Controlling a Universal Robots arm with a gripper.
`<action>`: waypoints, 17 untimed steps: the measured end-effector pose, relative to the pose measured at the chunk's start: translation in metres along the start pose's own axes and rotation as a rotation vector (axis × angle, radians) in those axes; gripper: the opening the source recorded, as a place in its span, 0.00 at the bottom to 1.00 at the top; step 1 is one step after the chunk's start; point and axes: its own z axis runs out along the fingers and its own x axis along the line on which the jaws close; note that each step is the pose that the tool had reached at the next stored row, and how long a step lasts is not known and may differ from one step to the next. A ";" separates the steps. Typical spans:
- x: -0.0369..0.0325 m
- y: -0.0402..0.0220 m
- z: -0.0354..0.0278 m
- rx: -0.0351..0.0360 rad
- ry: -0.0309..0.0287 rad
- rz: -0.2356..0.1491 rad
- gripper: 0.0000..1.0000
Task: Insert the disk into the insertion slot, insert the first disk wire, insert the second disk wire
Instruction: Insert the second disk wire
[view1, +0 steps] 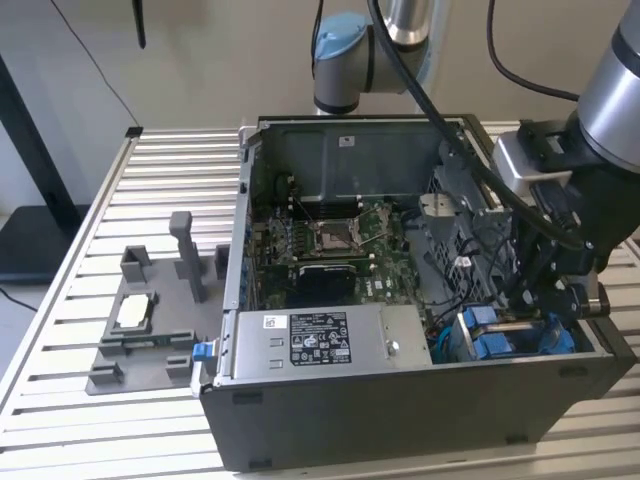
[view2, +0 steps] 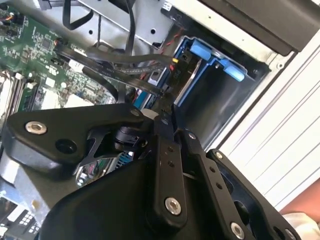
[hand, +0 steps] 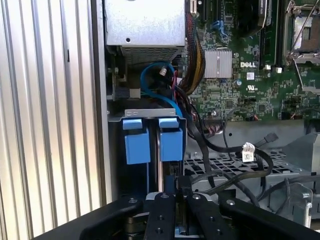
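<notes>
Here the arm reaches down into the open computer case (view1: 400, 420), gripper (view1: 540, 305) low beside the insertion slot (hand: 150, 115). The disk (hand: 152, 140) sits in that slot, blue bracket tabs showing. Fingers look closed together on a thin black wire (view2: 162, 95).

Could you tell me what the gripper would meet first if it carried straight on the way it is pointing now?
Most likely the blue-framed disk seated in the insertion slot: the gripper points at the blue tabs, though black cables run close beside and depth is unclear.
</notes>
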 end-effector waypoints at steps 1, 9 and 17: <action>0.0001 0.0000 0.0005 -0.0002 -0.0043 0.001 0.16; 0.0033 0.0016 0.0022 -0.0001 -0.0140 0.011 0.16; 0.0032 0.0019 0.0069 0.0016 -0.0197 0.024 0.16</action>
